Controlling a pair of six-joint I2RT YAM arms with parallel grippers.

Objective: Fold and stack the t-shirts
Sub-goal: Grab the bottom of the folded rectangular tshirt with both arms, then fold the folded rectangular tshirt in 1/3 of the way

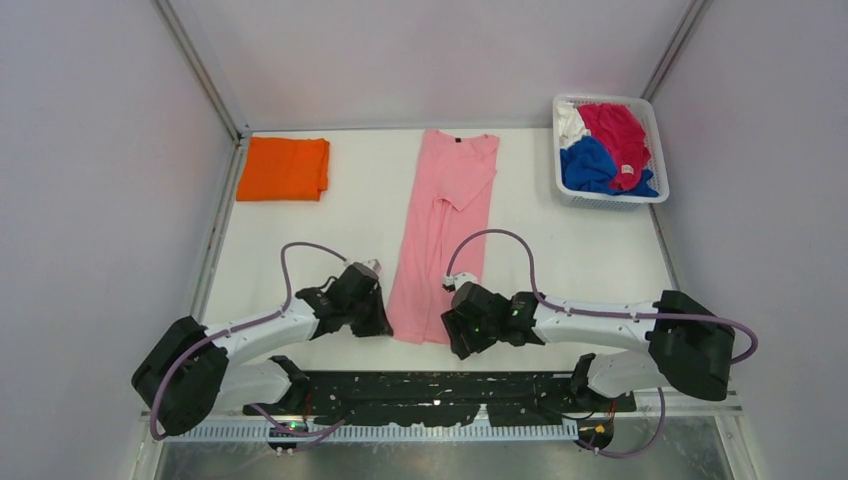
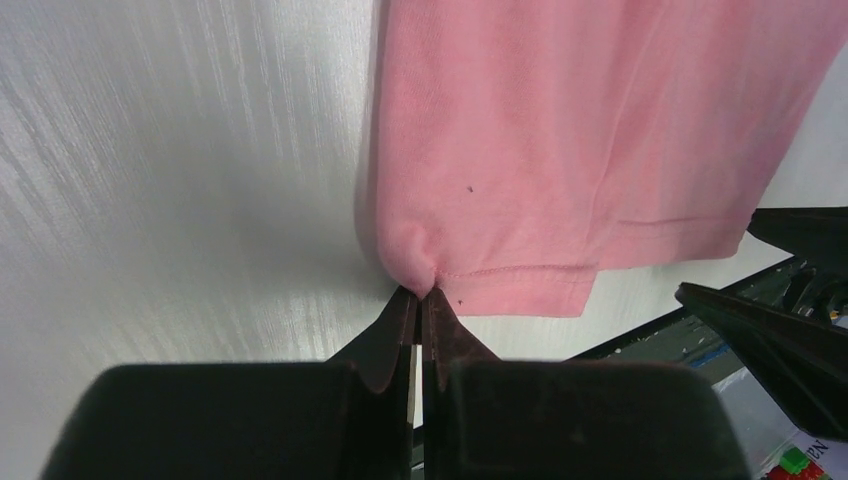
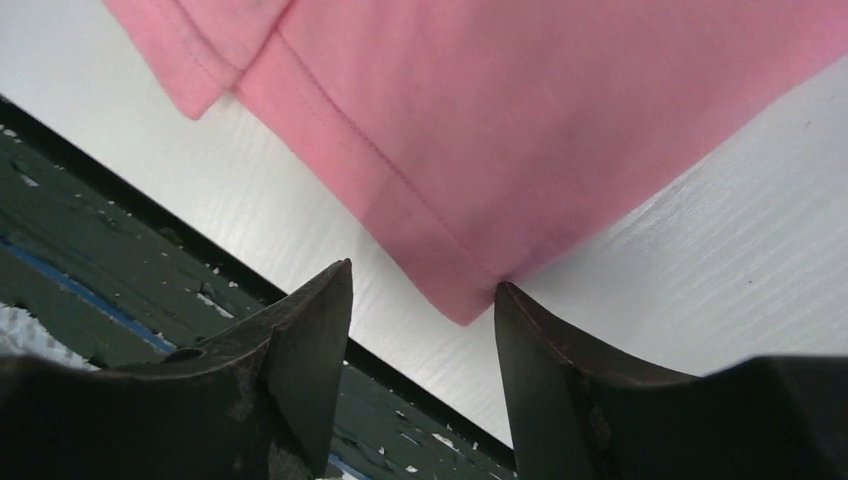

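Two near corners of the light pink t-shirt (image 1: 440,230) probably must be lifted together, but only one is secured. The left tool (image 2: 420,296) is clenched on the left hem corner by a thin pinch, while the right tool (image 3: 422,275) is released, its jaws standing on both sides of the right corner. If a lift is started now, the fold may be skewed, or the pinch lost. The shirt is laid lengthwise in the middle of the worktop (image 1: 560,260), a white, faintly grained surface. An orange t-shirt (image 1: 285,168) is folded far left, and a basket (image 1: 610,200) with further shirts (image 1: 585,165) is placed far right. Pale walls (image 1: 430,60) are seen around.
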